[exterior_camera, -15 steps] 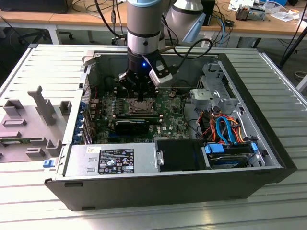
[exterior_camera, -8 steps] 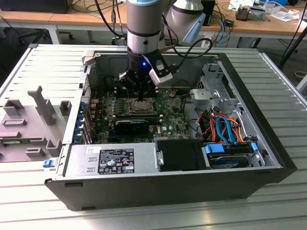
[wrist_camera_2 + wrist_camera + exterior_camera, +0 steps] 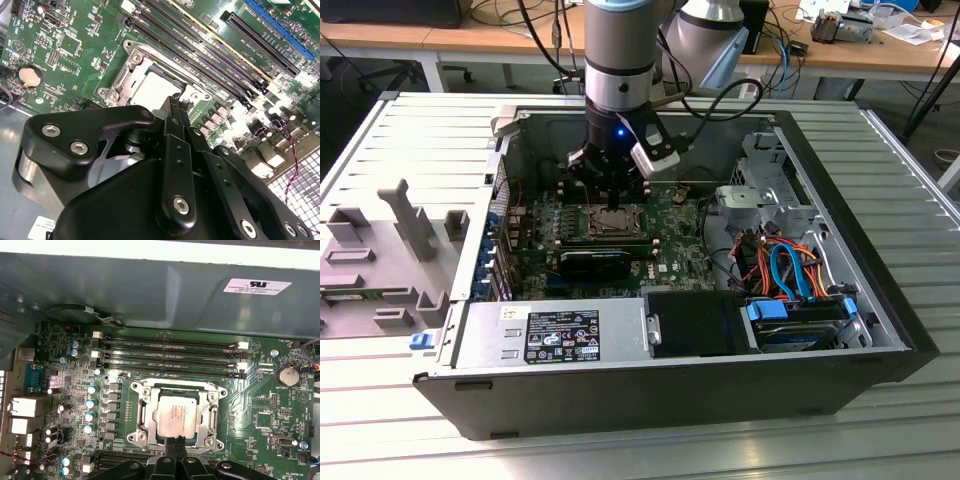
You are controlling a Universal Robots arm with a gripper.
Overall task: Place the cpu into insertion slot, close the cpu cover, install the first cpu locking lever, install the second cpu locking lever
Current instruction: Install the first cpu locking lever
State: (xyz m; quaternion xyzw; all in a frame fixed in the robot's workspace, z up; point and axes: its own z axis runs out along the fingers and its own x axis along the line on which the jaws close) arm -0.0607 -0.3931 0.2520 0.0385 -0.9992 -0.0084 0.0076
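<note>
Cpu [image 3: 176, 412] sits under the lowered cpu cover [image 3: 214, 412]; the clenched gripper [image 3: 177, 441] at its edge suggests lever locking, needing steady pressure.

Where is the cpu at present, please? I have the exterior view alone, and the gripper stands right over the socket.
Observer: In the first wrist view the cpu lies flat in the insertion slot, silver top up.
Operator: Thank you. Is the cpu cover down?
Observer: Yes, the cpu cover lies flat, framing the chip.
Operator: And the gripper?
Observer: The gripper is at the socket's edge, its fingertips together.
</note>
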